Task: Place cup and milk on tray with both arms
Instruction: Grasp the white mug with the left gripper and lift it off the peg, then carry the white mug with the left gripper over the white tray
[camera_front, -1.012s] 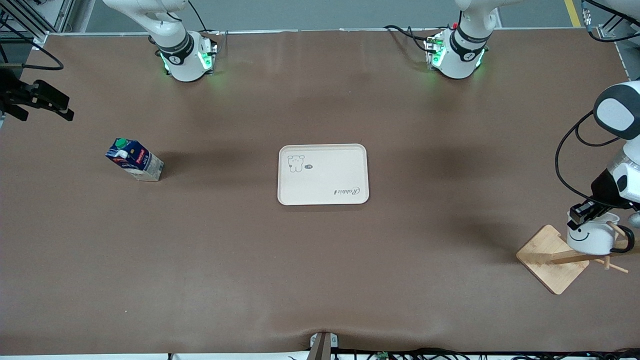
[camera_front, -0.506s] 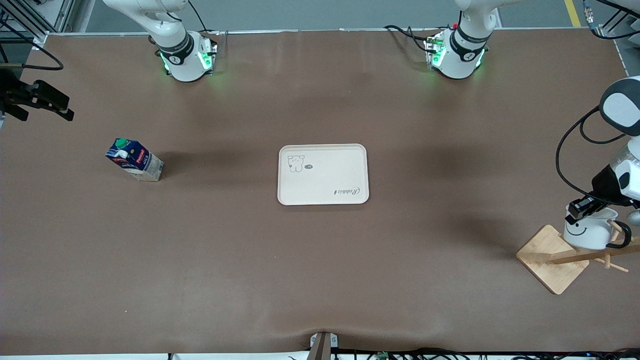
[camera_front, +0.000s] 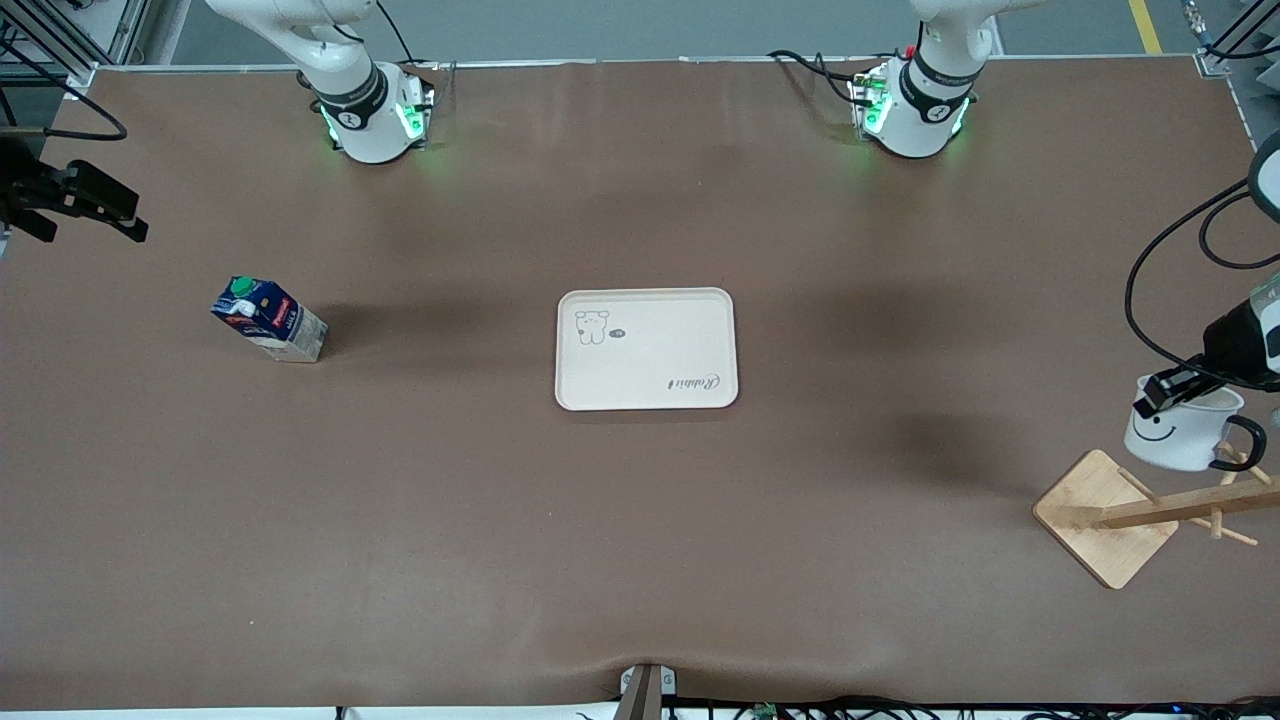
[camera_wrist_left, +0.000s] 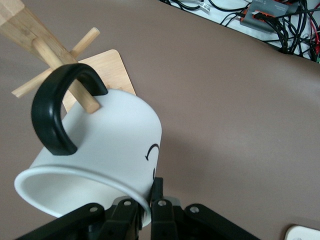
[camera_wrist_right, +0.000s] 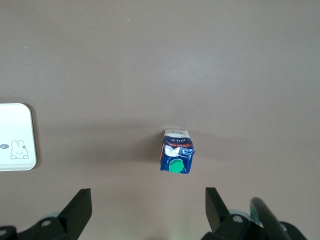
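Note:
The cup (camera_front: 1180, 437), white with a black smiley and black handle, hangs tilted at the wooden rack near the left arm's end of the table. My left gripper (camera_front: 1160, 392) is shut on its rim. In the left wrist view the fingers (camera_wrist_left: 160, 200) pinch the cup (camera_wrist_left: 110, 145) wall, and a rack peg (camera_wrist_left: 82, 97) still passes through the handle (camera_wrist_left: 52, 115). The milk (camera_front: 268, 320) stands near the right arm's end. My right gripper (camera_front: 100, 205) waits open, high over the table by the milk (camera_wrist_right: 176, 157). The tray (camera_front: 646, 348) lies empty mid-table.
The wooden rack's square base (camera_front: 1100, 515) and slanted post (camera_front: 1170, 510) with pegs stand just nearer the front camera than the cup. A corner of the tray (camera_wrist_right: 17, 137) shows in the right wrist view. Cables lie past the table's front edge (camera_wrist_left: 280, 20).
My left gripper has lifted the cup up along the rack's peg, away from the wooden base. The right arm, milk and tray have not moved.

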